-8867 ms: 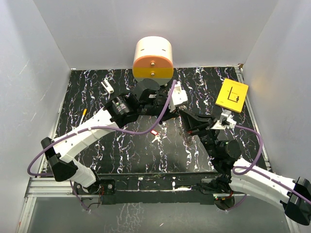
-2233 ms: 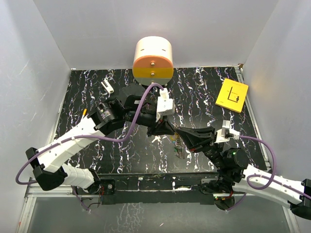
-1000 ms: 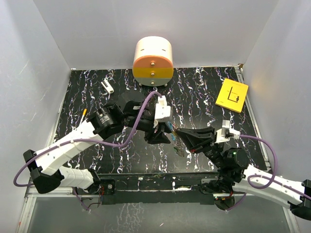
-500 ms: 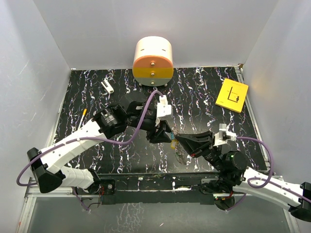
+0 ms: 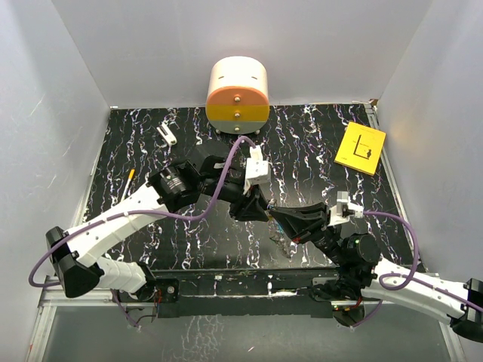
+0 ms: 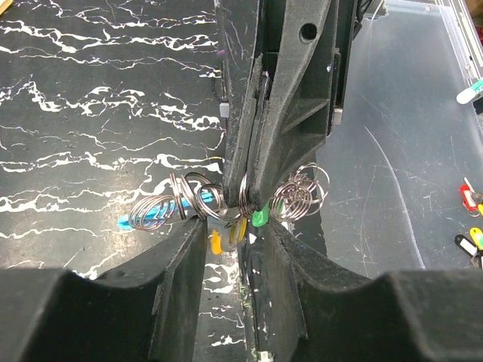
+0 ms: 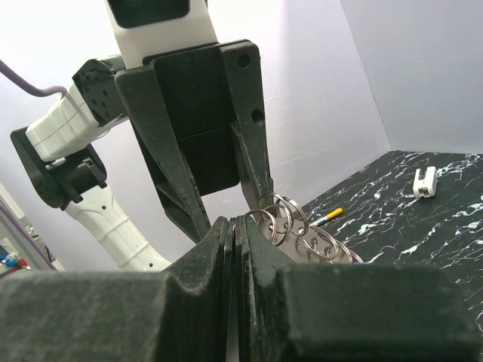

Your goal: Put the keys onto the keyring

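Observation:
My right gripper is shut on the keyring, a tangle of steel rings held above the black marbled table. The rings also show in the right wrist view. A blue key, a green key head and a yellow piece hang among the rings. No red key is among the rings. My left gripper is open. Its fingers stand either side of the right gripper's tips and the rings, with a gap on both sides.
An orange and white drum stands at the back. A yellow card lies at back right, a white clip at back left, and a yellow pen near the left edge. Small red, yellow and black pieces lie beyond the table's near edge.
The right gripper has moved left and nearer with the ring. The left gripper has moved nearer too, its fingers now straddling the ring.

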`<state>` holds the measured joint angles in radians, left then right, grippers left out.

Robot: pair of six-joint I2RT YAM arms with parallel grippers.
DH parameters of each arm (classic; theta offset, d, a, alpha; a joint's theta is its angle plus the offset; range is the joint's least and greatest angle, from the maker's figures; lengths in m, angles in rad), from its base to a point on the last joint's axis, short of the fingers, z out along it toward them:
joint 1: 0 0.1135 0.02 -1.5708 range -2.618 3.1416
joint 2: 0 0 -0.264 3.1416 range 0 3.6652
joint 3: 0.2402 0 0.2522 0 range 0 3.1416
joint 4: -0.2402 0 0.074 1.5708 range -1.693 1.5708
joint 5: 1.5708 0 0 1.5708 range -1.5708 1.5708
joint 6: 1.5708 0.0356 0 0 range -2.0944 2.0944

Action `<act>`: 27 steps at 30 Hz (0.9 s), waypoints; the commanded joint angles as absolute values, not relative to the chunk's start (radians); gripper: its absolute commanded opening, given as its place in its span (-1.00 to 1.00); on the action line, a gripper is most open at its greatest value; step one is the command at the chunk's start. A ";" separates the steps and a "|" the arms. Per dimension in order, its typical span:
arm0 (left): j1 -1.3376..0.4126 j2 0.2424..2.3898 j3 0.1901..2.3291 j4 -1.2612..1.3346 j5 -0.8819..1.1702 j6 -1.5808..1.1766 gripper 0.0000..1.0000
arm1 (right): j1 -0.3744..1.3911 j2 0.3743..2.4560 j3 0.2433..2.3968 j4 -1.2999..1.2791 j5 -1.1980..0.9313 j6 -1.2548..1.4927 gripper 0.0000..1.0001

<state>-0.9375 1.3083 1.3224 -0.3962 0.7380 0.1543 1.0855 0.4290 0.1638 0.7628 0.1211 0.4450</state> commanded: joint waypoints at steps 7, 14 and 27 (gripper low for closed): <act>-0.936 1.338 1.349 -0.347 0.796 0.123 -0.41 | 1.091 0.459 0.155 0.906 0.094 0.434 -0.84; -0.936 1.346 1.364 -0.357 0.786 0.114 -0.51 | 1.091 0.497 0.158 0.925 0.085 0.431 -0.84; -0.936 1.347 1.364 -0.350 0.806 0.104 -0.74 | 1.091 0.522 0.164 0.916 0.112 0.416 -0.84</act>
